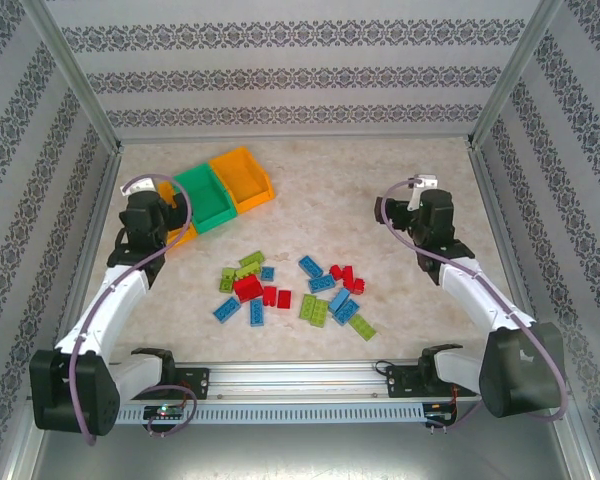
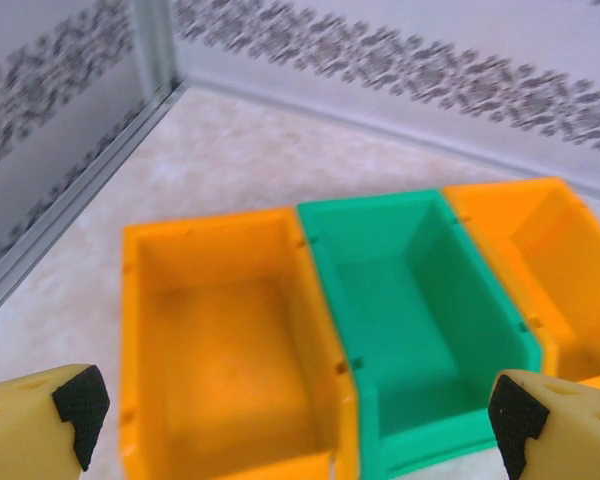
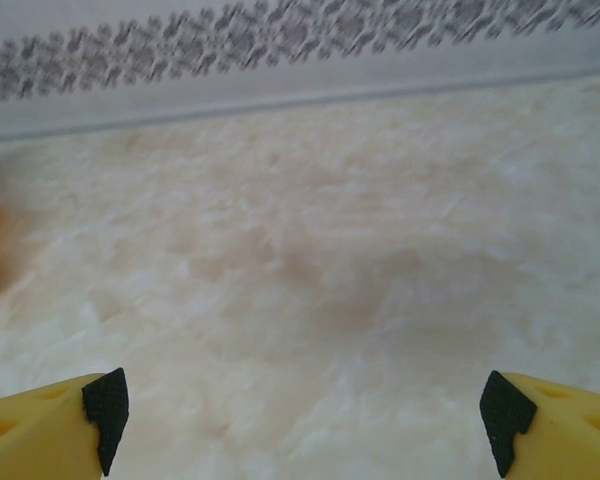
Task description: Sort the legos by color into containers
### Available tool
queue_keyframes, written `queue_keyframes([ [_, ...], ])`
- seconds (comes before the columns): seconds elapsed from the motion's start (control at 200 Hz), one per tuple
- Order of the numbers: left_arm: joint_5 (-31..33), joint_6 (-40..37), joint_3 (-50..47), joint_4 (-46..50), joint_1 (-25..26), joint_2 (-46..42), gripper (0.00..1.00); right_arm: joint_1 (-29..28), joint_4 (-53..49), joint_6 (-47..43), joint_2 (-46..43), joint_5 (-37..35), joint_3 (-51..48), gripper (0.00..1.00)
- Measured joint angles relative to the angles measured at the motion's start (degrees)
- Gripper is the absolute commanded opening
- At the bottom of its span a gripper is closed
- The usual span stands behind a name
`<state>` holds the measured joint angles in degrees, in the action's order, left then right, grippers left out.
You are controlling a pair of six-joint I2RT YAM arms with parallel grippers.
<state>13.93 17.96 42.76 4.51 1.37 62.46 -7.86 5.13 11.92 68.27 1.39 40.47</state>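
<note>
Red, blue and green legos [image 1: 248, 288] lay scattered on the desk [image 1: 320, 190], near its front edge and between the two arms. Beyond them, the right tool [image 3: 300, 415] hung over bare desk, its jaws wide apart and empty. The left tool [image 2: 295, 415], likewise spread wide and gripping nothing, hovered above the leftmost of the three bins [image 2: 430, 240], a green one touching an orange one on either side, at far left.

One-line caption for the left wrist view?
Open left gripper hovers over the left end of a row of three bins: orange bin, green bin, second orange bin; the first two are empty.
</note>
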Motion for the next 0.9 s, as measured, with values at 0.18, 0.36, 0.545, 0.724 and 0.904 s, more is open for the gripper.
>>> queue_keyframes([
  [0.18, 1.2, 6.2, 3.7, 13.5, -2.2, 2.2, 0.99, -3.5, -10.6, 3.5, 1.5, 2.8, 3.7, 0.90],
  [0.36, -5.5, 11.1, 6.4, 19.4, -13.7, 8.3, 1.00, -9.4, -16.8, 4.9, 4.4, 2.6, 6.1, 0.90],
  [0.545, -11.2, 11.9, 8.6, 23.3, -17.2, 16.2, 0.92, -13.4, -20.8, 5.4, 7.4, 1.2, 8.3, 0.91],
  [0.724, -15.2, 11.9, 13.7, 23.4, -17.2, 23.3, 0.83, -13.7, -22.2, 7.3, 9.2, 0.7, 8.5, 0.91],
  [0.904, -15.6, 11.8, 14.9, 23.4, -17.2, 27.7, 0.65, -13.9, -23.4, 7.8, 9.6, 0.3, 8.5, 0.91],
])
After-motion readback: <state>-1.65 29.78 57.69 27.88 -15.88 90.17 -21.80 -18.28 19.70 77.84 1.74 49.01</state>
